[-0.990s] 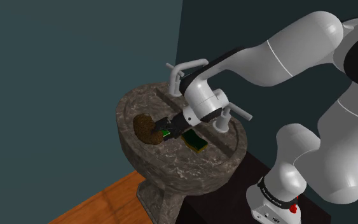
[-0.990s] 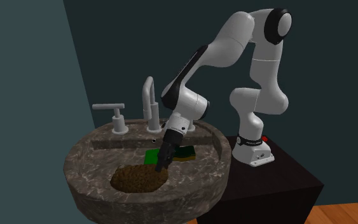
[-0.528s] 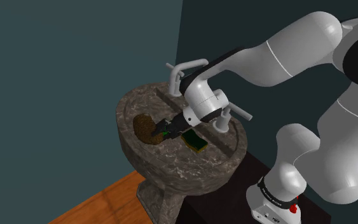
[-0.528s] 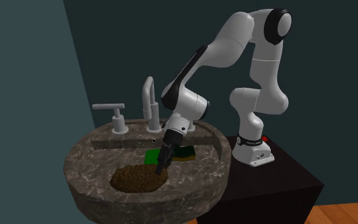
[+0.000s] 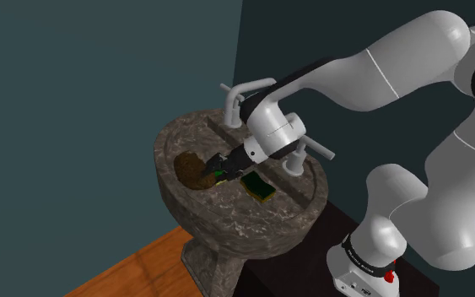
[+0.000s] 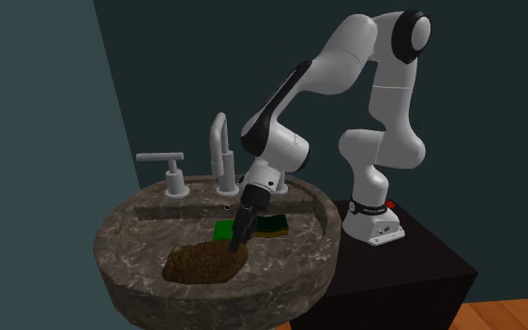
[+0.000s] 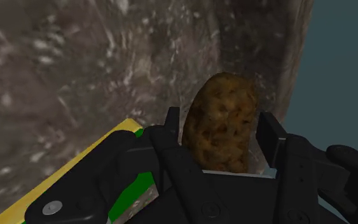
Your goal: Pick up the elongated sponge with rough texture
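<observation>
Brown sponge (image 7: 222,124) being gripped by the hand (image 6: 237,242) down in the sink (image 5: 227,221) bowl.
The hand is being held partly closed, with its two fingers (image 7: 268,130) being pressed against the sponge's long sides, as far as the wrist view shows; nothing else is being held. The sponge is being kept low in the bowl, near the stone wall, with its far end sticking out past the fingertips. A green sponge (image 5: 259,188) is being left in the bowl just beside the hand. The brown one is being judged light, soft and squashy, its rough skin giving good friction, so slipping is unlikely. It is best taken across the narrow middle, since an end grip is likely to let it droop or twist.
</observation>
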Robot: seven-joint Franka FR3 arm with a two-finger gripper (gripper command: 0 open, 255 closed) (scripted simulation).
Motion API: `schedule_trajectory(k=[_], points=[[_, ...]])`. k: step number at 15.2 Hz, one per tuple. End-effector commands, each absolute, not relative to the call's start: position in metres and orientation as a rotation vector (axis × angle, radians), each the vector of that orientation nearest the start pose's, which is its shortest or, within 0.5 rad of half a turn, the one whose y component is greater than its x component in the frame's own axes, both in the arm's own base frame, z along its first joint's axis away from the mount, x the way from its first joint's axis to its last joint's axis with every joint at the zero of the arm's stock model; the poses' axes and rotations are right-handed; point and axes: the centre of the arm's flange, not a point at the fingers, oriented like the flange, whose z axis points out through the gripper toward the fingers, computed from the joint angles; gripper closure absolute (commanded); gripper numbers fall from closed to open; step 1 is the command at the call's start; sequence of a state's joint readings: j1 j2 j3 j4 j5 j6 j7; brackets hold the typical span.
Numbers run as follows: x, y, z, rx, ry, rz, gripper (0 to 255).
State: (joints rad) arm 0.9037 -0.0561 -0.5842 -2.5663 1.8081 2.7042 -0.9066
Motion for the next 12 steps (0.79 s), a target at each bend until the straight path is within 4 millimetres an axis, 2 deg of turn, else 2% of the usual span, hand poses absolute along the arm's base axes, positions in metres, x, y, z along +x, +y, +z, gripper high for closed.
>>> schedule_trajectory(k=[1, 10, 12], points=[[0.420, 0.105, 0.285, -2.275, 0.522, -0.415, 255], [0.420, 0.105, 0.333, -2.275, 0.522, -0.415, 255], [0.420, 0.105, 0.334, -2.275, 0.522, -0.415, 255]])
